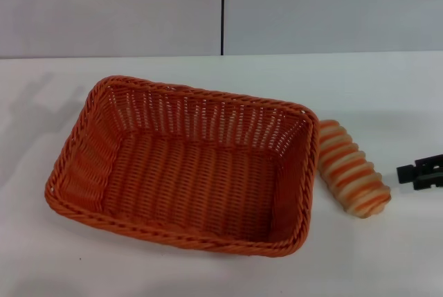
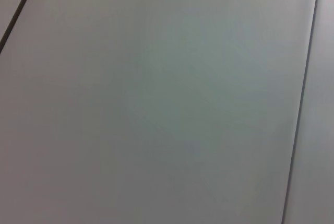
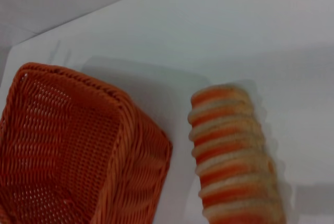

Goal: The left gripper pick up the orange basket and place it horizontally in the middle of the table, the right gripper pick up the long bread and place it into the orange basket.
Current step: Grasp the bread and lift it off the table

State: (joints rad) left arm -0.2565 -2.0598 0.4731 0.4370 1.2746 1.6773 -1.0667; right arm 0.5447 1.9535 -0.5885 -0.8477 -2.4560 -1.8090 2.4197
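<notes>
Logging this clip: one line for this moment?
basket: on table, empty | bread: beside basket | right gripper: near bread | left gripper: unseen

Soft, even light fell from overhead, and the table (image 1: 208,276) looked bright with no harsh glare. A faint grey shadow lay left of the orange basket (image 1: 183,165), with another just beside its wall. In the right wrist view the long bread (image 3: 235,156) was blurred, its near end smeared.

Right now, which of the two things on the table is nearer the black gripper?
The long bread, striped beige and orange, lies beside the right gripper; the orange basket sits farther left.
</notes>
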